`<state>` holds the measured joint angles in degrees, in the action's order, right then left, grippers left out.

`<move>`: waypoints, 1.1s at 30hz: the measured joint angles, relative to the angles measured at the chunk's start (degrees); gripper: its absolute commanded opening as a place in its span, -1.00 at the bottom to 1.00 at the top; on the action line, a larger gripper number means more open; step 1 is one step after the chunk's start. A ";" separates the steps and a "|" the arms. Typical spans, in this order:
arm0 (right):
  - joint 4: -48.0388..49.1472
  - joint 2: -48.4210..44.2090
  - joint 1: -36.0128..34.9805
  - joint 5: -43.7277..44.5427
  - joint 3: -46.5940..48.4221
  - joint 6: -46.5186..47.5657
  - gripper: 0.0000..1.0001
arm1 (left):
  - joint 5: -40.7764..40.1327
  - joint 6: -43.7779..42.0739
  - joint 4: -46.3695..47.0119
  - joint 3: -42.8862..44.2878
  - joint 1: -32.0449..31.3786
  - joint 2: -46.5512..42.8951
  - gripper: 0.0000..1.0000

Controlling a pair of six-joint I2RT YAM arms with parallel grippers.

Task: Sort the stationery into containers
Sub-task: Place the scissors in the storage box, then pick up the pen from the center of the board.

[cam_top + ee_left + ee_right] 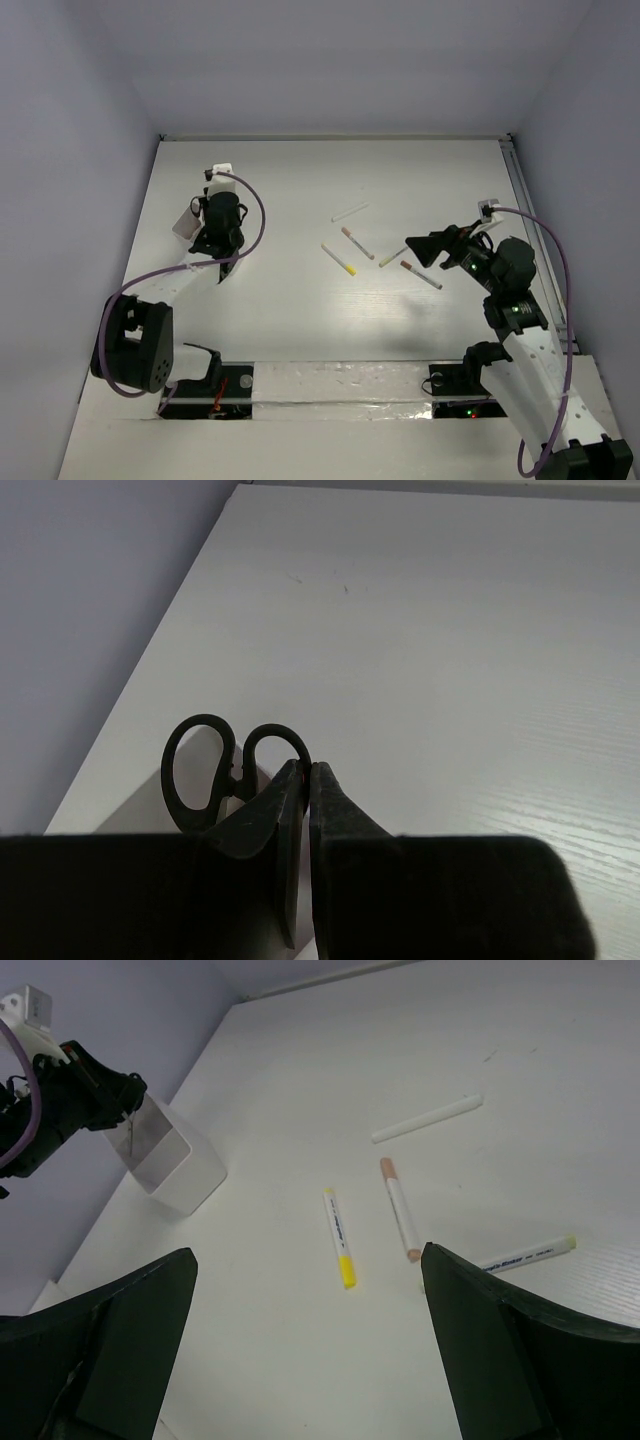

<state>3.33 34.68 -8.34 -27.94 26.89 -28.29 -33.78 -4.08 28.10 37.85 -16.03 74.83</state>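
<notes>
Left arm reaches toward ten o'clock, left fingers (335,820) clamped on scissors (237,777) by the box (185,1175). At three o'clock, right fingers (500,1350) hang spread wide near pens (340,1240).

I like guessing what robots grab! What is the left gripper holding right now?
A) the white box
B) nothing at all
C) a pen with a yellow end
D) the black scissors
D: in the left wrist view, the left gripper is shut on the scissors, and their two black handle loops stick out past the fingertips.
</notes>
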 measured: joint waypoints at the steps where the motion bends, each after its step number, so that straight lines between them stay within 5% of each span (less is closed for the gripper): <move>1: 0.00 -0.15 0.00 0.09 0.00 0.02 1.00 | -0.15 -0.02 0.02 0.00 0.00 0.22 -0.92; 10: -0.35 -0.55 0.00 0.55 0.00 0.04 1.00 | -1.66 -0.20 1.01 -0.04 0.00 0.48 -0.47; 14: -0.37 -0.55 0.00 0.57 0.00 0.04 1.00 | -2.56 -0.09 1.40 -0.42 0.00 0.68 -0.43; 24: -0.35 -0.44 0.00 0.55 0.00 0.04 1.00 | -2.49 0.00 0.76 -0.50 -1.27 -2.73 0.38; 33: -0.37 -0.07 0.00 0.55 0.00 0.04 1.00 | -2.27 0.68 0.79 -0.46 -2.93 -12.39 0.27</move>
<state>2.96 34.61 -8.34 -27.40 26.89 -28.25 -36.05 -3.40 28.88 37.39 -18.96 62.43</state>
